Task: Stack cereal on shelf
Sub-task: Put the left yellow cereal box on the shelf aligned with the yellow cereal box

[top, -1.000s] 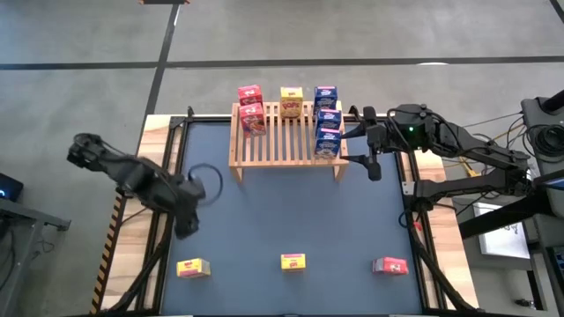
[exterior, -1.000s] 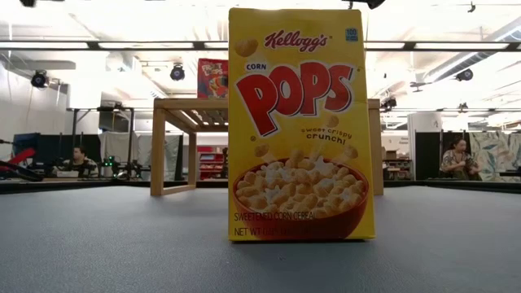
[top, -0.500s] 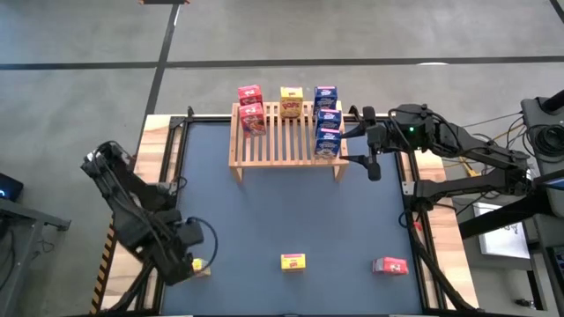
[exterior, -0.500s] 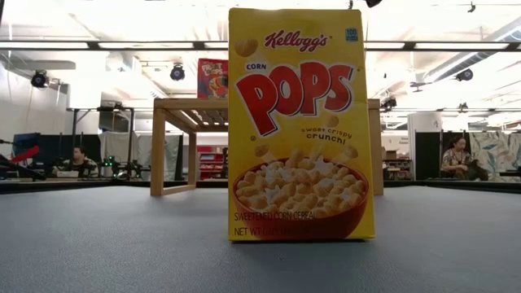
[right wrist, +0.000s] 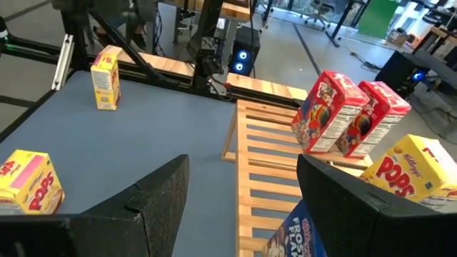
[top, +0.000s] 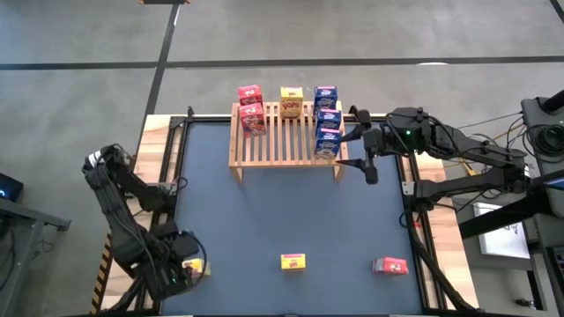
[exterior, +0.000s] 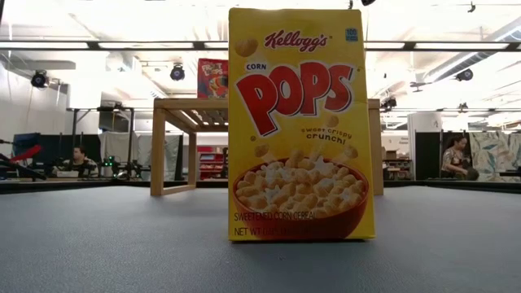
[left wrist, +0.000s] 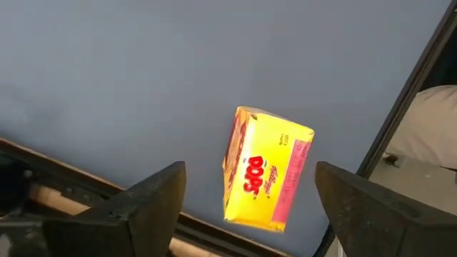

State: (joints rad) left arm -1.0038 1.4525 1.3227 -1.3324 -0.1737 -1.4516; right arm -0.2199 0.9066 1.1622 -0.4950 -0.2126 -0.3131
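Note:
The wooden shelf (top: 286, 134) stands at the table's far side. On its slats stand two red cereal boxes (top: 251, 107), one yellow box (top: 291, 101) and three blue boxes (top: 327, 120). On the mat near the front edge stand a yellow box (left wrist: 264, 171) at the left, another yellow box (top: 293, 261) in the middle and a red box (top: 389, 265) at the right. My left gripper (left wrist: 248, 171) hangs open above the left yellow box, pointing down, one finger on either side and apart from it. My right gripper (top: 361, 157) hovers open by the shelf's right end.
The table's dark frame rail (left wrist: 93, 196) runs close beside the left yellow box. The middle yellow box (exterior: 297, 122) fills the low view, with the shelf (exterior: 183, 122) behind it. People sit in the room beyond the table.
My left gripper has swung from the table's left middle toward the near left corner and come down, ending over the left yellow box. The boxes have kept their places.

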